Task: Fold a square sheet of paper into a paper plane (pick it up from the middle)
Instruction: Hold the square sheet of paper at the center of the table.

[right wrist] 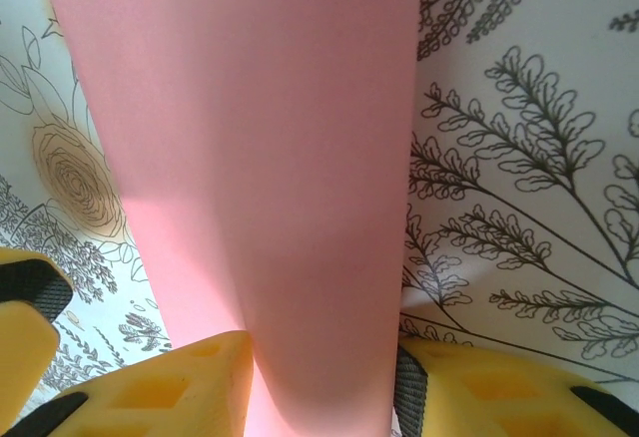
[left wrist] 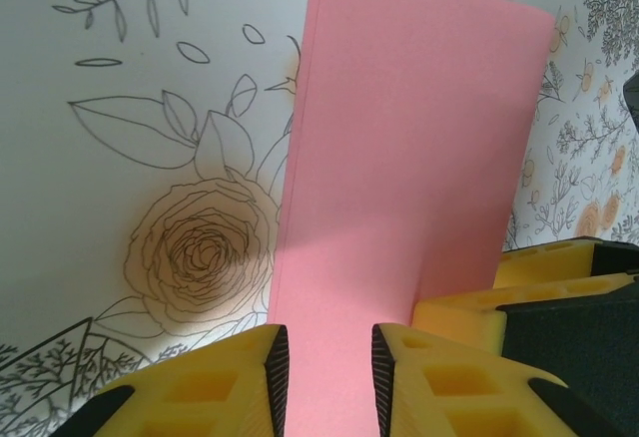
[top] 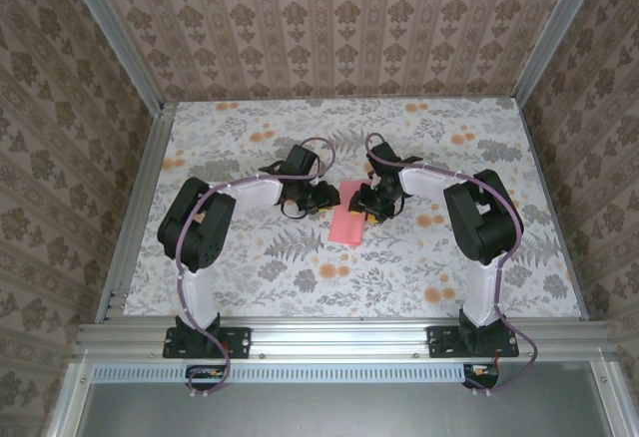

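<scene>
The square sheet of paper [top: 350, 219] is salmon-pink, folded into a narrower strip, and lies on the flowered table between the two grippers. My left gripper [top: 325, 196] stands at the strip's left side. Its yellow fingers [left wrist: 262, 385] are apart, and the pink paper [left wrist: 409, 148] runs through the gap under them; the strip's left edge shows two layers. My right gripper [top: 372, 204] is over the strip's upper right. There the paper [right wrist: 250, 158] bows up between the parted fingers [right wrist: 439, 397], spanning the whole gap.
The table wears a flower-print cloth [top: 419, 257], with aluminium rails [top: 135, 208] and patterned walls around it. The right gripper's yellow finger [left wrist: 559, 287] shows close beside the left gripper. Open table lies in front of the paper and to both sides.
</scene>
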`<state>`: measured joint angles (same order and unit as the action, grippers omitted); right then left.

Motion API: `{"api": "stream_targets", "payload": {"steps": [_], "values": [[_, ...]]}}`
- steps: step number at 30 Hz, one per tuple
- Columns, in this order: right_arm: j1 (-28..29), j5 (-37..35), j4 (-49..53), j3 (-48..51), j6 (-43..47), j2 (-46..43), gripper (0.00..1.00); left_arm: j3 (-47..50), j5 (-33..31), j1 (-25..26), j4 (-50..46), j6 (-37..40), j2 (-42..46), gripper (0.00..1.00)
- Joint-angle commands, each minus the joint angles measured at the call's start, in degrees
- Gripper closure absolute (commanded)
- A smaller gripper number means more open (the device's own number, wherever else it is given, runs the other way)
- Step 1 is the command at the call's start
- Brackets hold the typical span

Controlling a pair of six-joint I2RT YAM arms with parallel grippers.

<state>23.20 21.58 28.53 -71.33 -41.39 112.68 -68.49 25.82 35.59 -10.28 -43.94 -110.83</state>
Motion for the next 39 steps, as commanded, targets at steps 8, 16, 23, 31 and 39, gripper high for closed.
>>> {"api": "stream_targets", "payload": {"steps": [8,16,23,31,39], "values": [[0.7,-6.3,0.3,1.8,2.4,7.3,0.54,-2.6,2.1,0.6,-0.6,1.0,-1.9,0.73],[0.8,-6.7,0.6,1.6,2.9,7.9,0.53,-3.8,2.7,0.9,-1.0,1.1,-3.2,0.76],[0.8,-6.8,0.6,1.7,2.7,8.3,0.54,-4.5,3.1,1.1,-1.7,1.4,-4.3,0.78],[0.8,-6.8,0.4,2.0,2.5,8.3,0.54,-5.4,2.4,1.5,-3.7,1.7,-5.3,0.8],[0.8,-6.8,0.3,2.1,2.5,8.3,0.55,-6.2,2.3,1.7,-5.3,1.8,-6.3,0.81]]}}
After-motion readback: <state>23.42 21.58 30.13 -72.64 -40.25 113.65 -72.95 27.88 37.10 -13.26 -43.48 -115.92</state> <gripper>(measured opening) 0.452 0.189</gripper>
